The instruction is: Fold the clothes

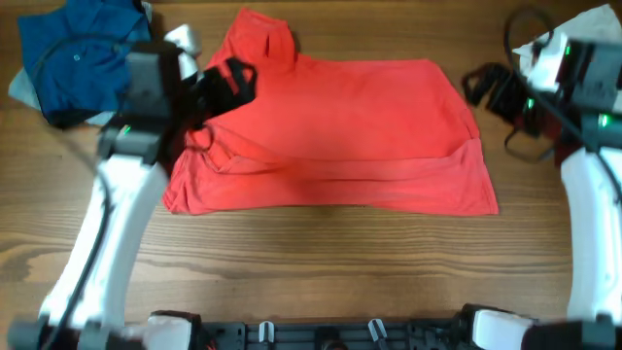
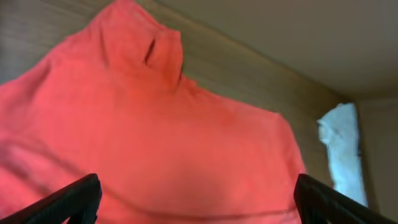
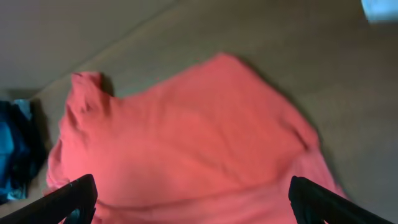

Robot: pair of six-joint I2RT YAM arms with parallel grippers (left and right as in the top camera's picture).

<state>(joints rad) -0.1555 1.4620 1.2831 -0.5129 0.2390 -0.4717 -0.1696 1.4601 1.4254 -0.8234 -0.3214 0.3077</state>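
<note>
One red T-shirt (image 1: 330,126) lies flat mid-desk (image 1: 321,262), a crease running along near its front hem. Light, limp cotton, I'd judge; it will sag and slip, so pinch a corner or doubled edge. Farther back, the left claw (image 1: 225,80) hangs spread and empty over its left shoulder. The right claw (image 1: 486,89), equally spread and empty, sits just off its right edge.

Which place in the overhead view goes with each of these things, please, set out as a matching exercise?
Things:
1. red T-shirt
2. blue garment
3. white garment
4. left claw

Places:
A. top right corner
B. over the T-shirt's left end
C. centre, spread flat
D. top left corner

Pairs: 1-C, 2-D, 3-A, 4-B
</note>
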